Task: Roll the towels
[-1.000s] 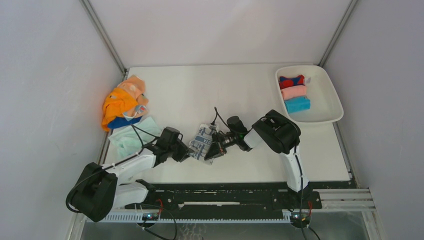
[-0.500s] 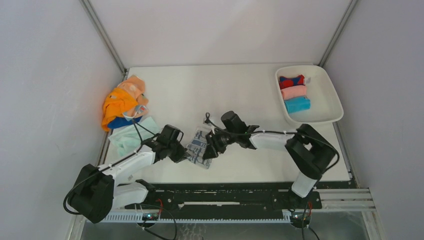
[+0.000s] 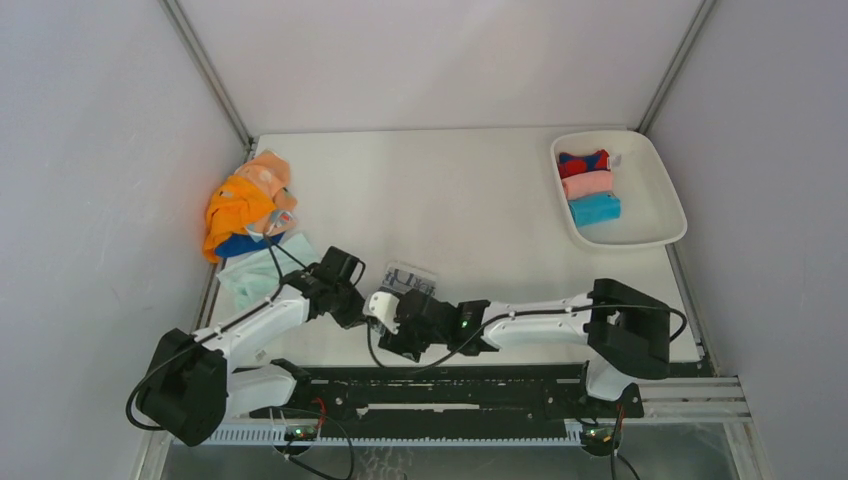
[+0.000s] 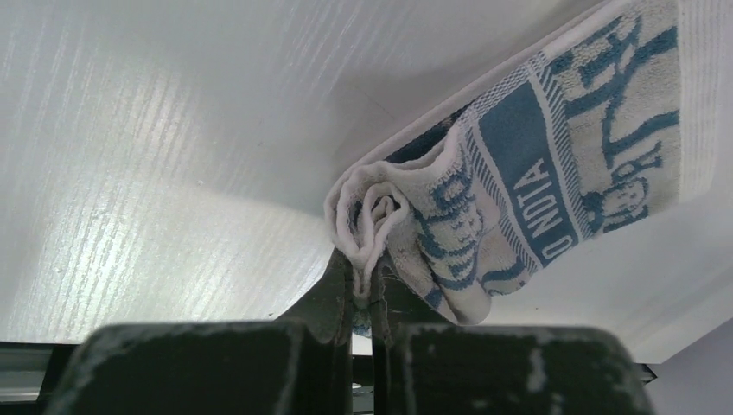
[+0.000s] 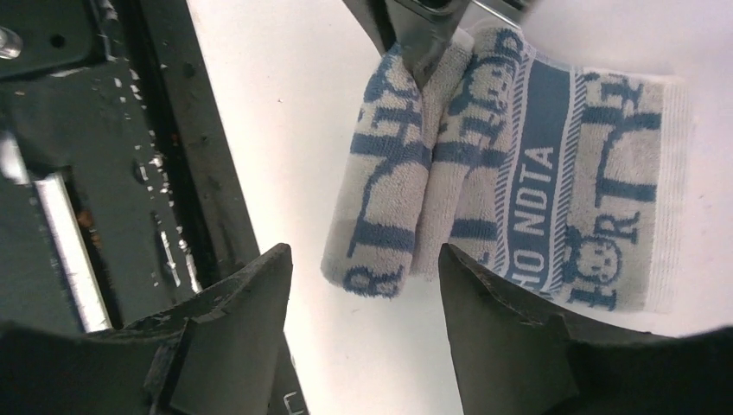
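A white towel with blue-grey print point(image 3: 410, 277) lies near the table's front, partly rolled along its near edge. My left gripper point(image 4: 370, 268) is shut on the left end of the roll point(image 4: 380, 207); in the top view it point(image 3: 361, 307) sits at the towel's left. My right gripper point(image 5: 363, 259) is open, its jaws either side of the roll's right end point(image 5: 380, 251) without touching it. The left gripper's fingers point(image 5: 419, 35) show at the far end of the roll. From above, the right gripper point(image 3: 398, 318) lies low by the near edge.
More towels are heaped at the left wall: orange point(image 3: 235, 210), bright blue point(image 3: 245, 243), pale mint point(image 3: 262, 275). A white tray point(image 3: 668, 195) at the back right holds three rolled towels: red-and-blue point(image 3: 583, 161), pink point(image 3: 587, 184), blue point(image 3: 594, 209). The black rail point(image 5: 130, 173) runs close by the roll.
My right gripper has let go of the towel, opened, and turned at the wrist. The left gripper has shut on the roll's end.
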You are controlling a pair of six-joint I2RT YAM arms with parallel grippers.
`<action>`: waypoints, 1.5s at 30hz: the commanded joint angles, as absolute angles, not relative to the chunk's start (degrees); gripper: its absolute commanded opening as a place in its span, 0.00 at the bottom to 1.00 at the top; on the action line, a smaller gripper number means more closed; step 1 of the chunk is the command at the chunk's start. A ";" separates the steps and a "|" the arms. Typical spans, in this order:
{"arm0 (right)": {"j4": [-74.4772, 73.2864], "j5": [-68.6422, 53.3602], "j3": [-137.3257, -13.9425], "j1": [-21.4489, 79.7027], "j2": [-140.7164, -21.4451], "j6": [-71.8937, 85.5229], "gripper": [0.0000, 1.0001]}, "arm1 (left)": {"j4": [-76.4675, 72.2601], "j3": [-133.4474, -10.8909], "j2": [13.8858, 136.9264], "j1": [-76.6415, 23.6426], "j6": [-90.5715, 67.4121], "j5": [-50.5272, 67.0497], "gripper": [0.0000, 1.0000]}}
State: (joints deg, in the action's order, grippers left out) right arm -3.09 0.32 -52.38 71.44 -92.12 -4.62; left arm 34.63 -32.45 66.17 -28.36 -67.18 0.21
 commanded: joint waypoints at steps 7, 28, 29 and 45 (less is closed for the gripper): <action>-2.20 20.70 -59.14 79.98 -102.21 -14.15 0.61 | 34.83 -34.86 67.84 -26.31 -64.96 1.25 0.02; -0.14 -12.86 -55.60 66.23 -99.84 -2.85 0.00 | 32.20 -32.80 58.77 -24.13 -66.55 0.34 0.54; 0.66 -17.29 -55.28 64.47 -99.77 -1.43 0.00 | 32.24 -32.41 57.36 -24.04 -67.00 0.01 0.57; 30.32 -57.66 -50.01 45.20 -114.50 32.94 0.00 | 24.69 -24.70 47.54 -23.50 -70.99 4.66 0.62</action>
